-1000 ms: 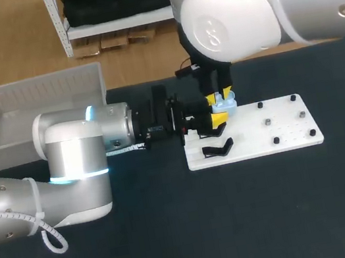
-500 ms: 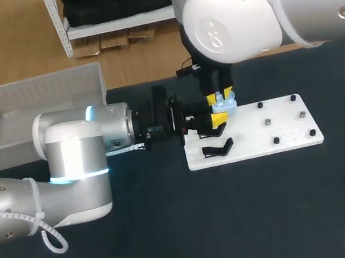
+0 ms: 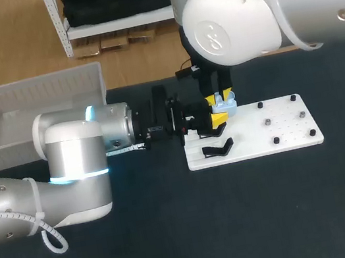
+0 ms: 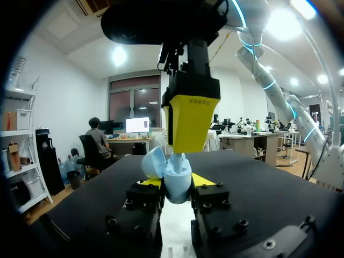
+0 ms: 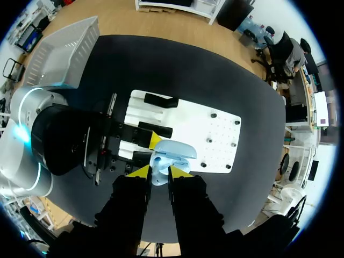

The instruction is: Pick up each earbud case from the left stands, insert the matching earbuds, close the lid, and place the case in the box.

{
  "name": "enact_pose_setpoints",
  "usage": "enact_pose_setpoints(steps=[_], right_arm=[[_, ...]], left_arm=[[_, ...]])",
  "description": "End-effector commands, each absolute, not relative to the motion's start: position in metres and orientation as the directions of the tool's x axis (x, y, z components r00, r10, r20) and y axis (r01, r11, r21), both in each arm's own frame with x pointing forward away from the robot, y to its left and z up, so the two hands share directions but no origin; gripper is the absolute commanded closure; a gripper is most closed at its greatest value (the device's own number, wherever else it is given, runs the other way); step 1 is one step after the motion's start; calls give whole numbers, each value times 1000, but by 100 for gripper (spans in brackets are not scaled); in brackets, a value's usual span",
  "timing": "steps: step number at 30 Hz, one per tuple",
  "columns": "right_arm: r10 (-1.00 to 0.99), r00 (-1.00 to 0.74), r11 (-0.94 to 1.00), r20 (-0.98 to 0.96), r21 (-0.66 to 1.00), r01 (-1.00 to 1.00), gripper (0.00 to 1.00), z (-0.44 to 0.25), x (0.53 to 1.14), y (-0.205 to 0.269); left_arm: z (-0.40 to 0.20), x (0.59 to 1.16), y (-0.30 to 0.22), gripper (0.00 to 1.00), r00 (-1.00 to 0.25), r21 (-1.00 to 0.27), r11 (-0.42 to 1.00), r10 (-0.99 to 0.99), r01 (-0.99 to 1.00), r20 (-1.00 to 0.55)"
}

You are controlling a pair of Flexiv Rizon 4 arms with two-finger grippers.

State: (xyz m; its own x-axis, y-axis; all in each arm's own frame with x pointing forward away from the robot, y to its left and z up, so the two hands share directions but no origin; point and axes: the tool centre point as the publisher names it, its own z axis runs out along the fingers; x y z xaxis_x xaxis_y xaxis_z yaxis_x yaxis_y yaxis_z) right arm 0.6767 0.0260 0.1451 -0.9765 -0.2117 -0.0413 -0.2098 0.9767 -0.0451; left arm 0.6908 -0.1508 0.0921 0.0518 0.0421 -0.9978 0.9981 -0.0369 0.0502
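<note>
The case [image 5: 173, 151] hung just above the board's [image 3: 286, 129] left end, lid tipped open. My left gripper [image 4: 176, 181] pinched its lower body from 2 sides. My right gripper [image 5: 159, 172] stood straight over it, fingers close together on a small pale-blue piece that I took for an earbud [image 4: 177, 160], at the case's mouth.

I judged the case light, hard and glossy, with rounded flanks likely to slip under a sideways push. The open lid's hinge looked the weak spot, so I would grip only the body below the seam and press the lid gently. The box [image 3: 34, 100] lay well left of the board.
</note>
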Motion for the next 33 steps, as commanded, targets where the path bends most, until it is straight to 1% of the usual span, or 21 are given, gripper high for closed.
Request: enact_pose_setpoints(steps=[1, 33], right_arm=[[-210, -977, 977, -47, -46, -208, 100, 142, 675, 26], [-201, -977, 978, -67, -72, -196, 100, 141, 678, 27]], left_arm=[[92, 689, -151, 100, 56, 55, -30, 39, 998, -998], [92, 689, -151, 100, 56, 55, -30, 39, 998, -998]])
